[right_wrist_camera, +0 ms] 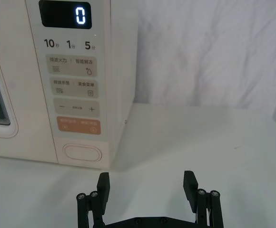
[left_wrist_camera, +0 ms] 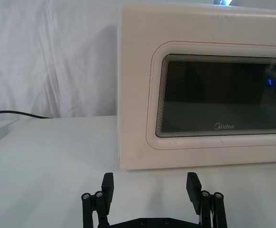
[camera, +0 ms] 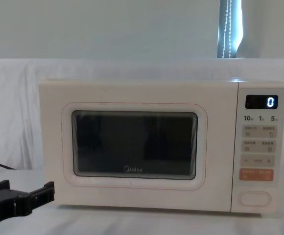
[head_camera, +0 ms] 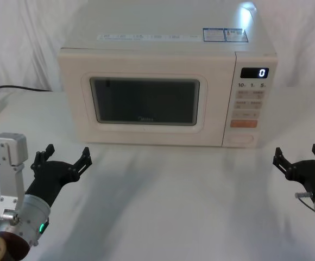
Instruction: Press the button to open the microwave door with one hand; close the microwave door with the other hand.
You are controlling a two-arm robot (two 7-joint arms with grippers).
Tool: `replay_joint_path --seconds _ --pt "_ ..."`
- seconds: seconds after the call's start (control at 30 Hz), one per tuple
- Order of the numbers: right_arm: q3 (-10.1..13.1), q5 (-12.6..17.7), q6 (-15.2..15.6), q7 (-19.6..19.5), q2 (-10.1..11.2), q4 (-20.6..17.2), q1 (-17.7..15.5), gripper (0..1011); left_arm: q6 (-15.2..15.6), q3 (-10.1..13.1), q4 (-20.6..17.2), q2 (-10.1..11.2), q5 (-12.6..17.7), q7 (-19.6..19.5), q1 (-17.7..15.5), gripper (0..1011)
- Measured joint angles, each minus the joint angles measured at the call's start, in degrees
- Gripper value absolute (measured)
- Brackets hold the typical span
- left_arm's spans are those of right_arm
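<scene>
Microwave (head_camera: 168,81) fills the upper middle of the head view, a boxy cream unit standing on the white-draped bench (head_camera: 179,196), with its black display (head_camera: 254,73) at upper right showing a lit 0. Its door (head_camera: 144,98), the large cream panel with a dark glass window and a small grey Midea logo under the glass, lies shut and flush with the front. The control panel runs down the right side of the front: cream keys, then an orange rectangular button (head_camera: 243,123), and at the very bottom the wide cream pill-shaped button (head_camera: 239,139), which nothing touches.

In the lower left of the head view the left hand (head_camera: 65,159) hovers over the bench in front of the microwave's left corner, fingers spread apart and holding nothing, well short of the door. In the left wrist view the same two black fingers (left_wrist_camera: 108,186) stand apart at the bottom of the frame, with the door's left half and window ahead of them. In the lower left of the chest view one finger juts toward the microwave's lower left corner without reaching it.

At the lower right edge of the head view the right hand (head_camera: 301,159) also hovers with its fingers apart and empty, off to the right of the control panel. The right wrist view looks past its open fingers at the panel, the pill-shaped button sitting at centre left.

A black cable (head_camera: 16,88) trails across the bench at the far left.
</scene>
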Motion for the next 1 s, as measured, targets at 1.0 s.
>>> replay_joint_path --seconds 1.0 --pt "0.00 0.00 0.00 0.00 0.00 0.00 0.00 1002 0.13 0.08 -0.05 -0.02 -0.13 0.00 -0.06 1001"
